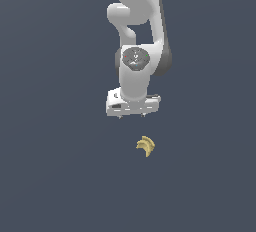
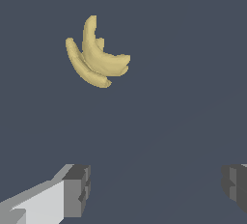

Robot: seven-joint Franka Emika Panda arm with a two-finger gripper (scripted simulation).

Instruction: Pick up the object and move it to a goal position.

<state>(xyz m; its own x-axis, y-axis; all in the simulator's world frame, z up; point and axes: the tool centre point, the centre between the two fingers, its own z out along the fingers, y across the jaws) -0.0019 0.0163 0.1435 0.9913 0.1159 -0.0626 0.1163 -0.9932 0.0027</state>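
The object is a small yellow banana-like bunch (image 1: 145, 146) lying on the dark grey floor, below the white arm in the exterior view. In the wrist view the bunch (image 2: 95, 56) shows its curved lobes with pointed ends. My gripper (image 1: 132, 115) hangs above the floor, apart from the bunch, which lies slightly toward the exterior view's right of it. In the wrist view the gripper (image 2: 157, 189) is open and empty, with its two grey fingertips (image 2: 77, 189) wide apart. Nothing is between the jaws.
A flat dark grey surface (image 1: 50, 176) fills both views. No other objects, containers or edges show.
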